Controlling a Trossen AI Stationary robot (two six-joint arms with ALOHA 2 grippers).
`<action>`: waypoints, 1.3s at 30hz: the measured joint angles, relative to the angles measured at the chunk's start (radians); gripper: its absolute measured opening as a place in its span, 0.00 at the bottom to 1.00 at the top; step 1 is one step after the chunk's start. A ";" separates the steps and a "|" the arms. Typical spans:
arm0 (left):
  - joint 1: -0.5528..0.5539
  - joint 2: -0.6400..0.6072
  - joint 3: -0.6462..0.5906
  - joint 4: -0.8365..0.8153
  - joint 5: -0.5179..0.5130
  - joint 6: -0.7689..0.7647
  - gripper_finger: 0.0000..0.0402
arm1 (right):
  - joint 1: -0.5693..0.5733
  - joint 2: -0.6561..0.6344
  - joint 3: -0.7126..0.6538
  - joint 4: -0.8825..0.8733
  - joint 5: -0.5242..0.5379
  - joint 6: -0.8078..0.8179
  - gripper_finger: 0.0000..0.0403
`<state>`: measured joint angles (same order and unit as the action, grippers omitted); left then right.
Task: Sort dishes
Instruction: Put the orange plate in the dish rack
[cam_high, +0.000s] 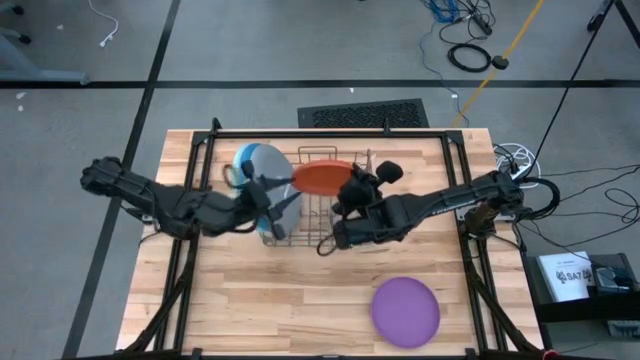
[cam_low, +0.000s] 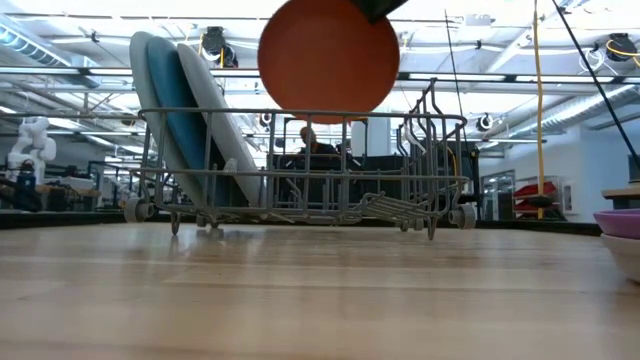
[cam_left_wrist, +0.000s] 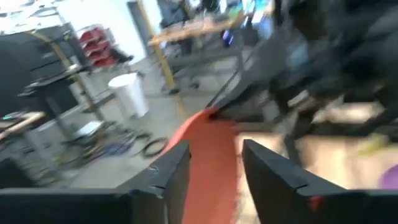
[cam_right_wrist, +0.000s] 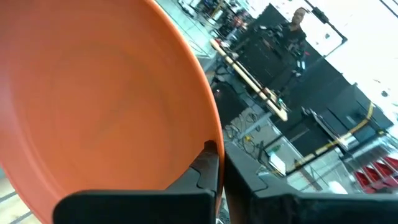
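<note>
Overhead, the right gripper (cam_high: 352, 190) pinches the orange plate (cam_high: 322, 177) edge-on above the wire rack (cam_high: 300, 215); the left gripper (cam_high: 268, 200), fingers parted, holds nothing beside three large plates (cam_high: 255, 160). A purple plate (cam_high: 406, 308) lies apart. At table height, the orange plate (cam_low: 328, 55) hangs upright, gripper cut off. Wrist views: rim clamped (cam_right_wrist: 208, 149).
</note>
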<state>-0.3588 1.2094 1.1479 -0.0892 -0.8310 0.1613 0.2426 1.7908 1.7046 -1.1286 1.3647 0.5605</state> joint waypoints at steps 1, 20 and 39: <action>0.013 0.008 0.010 -0.035 0.001 0.001 0.40 | 0.009 -0.001 0.000 0.000 0.000 0.002 0.01; 0.166 0.211 0.229 -0.396 0.021 -0.068 0.49 | 0.057 -0.002 0.002 0.010 0.031 0.005 0.01; 0.149 0.241 0.324 -0.553 0.001 -0.040 0.42 | 0.061 -0.002 0.002 0.027 0.002 -0.017 0.01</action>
<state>-0.2100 1.4500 1.4715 -0.6425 -0.8304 0.1211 0.3035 1.7885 1.7061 -1.1014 1.3671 0.5436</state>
